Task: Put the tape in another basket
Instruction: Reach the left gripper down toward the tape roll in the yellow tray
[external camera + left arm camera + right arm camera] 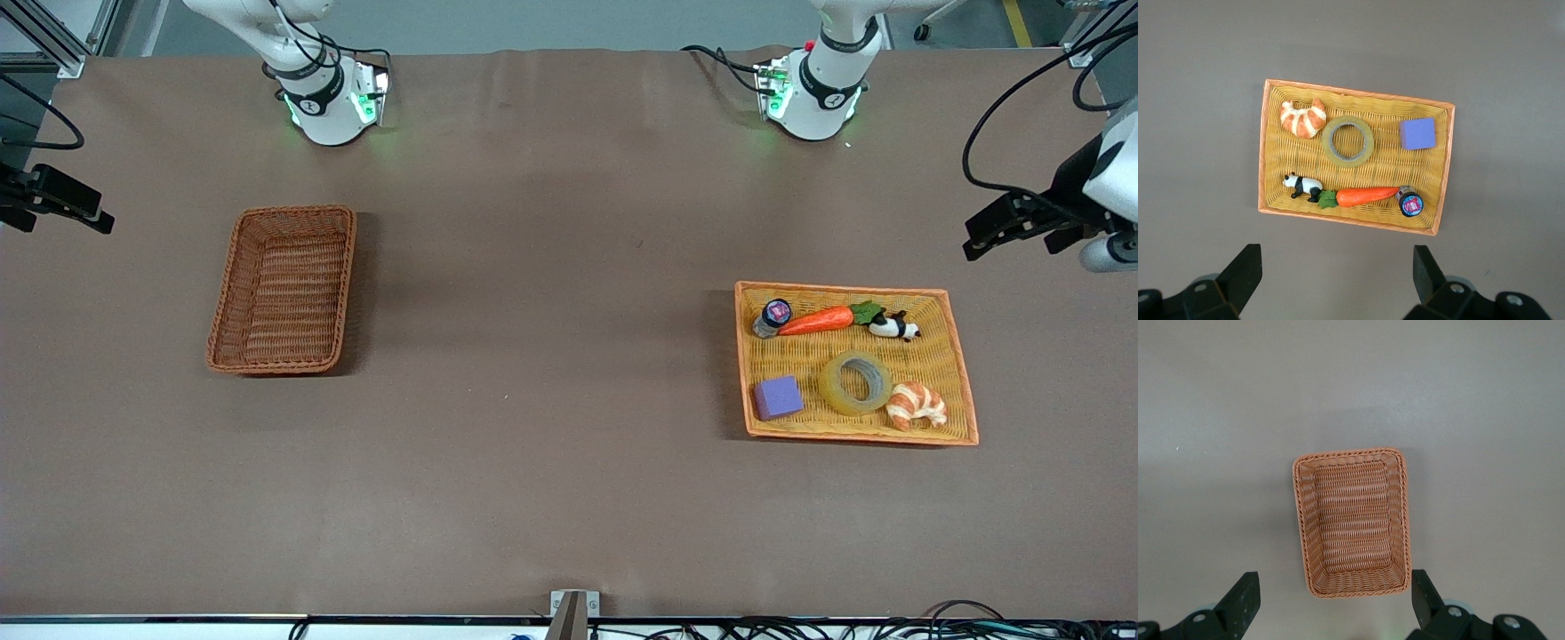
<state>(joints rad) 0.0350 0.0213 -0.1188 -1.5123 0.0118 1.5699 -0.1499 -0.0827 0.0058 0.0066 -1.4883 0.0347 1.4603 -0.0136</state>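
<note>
The tape, a translucent yellowish ring, lies flat in the yellow woven tray toward the left arm's end of the table, between a croissant and a purple cube. It also shows in the left wrist view. The reddish-brown wicker basket stands empty toward the right arm's end, and also shows in the right wrist view. My left gripper hangs open and empty high up, beside the tray; its own view shows the tray and the things in it. My right gripper hangs open and empty high up beside the basket.
The tray also holds a croissant, a purple cube, a toy carrot, a small panda figure and a small jar with a purple lid. Brown table surface lies between tray and basket.
</note>
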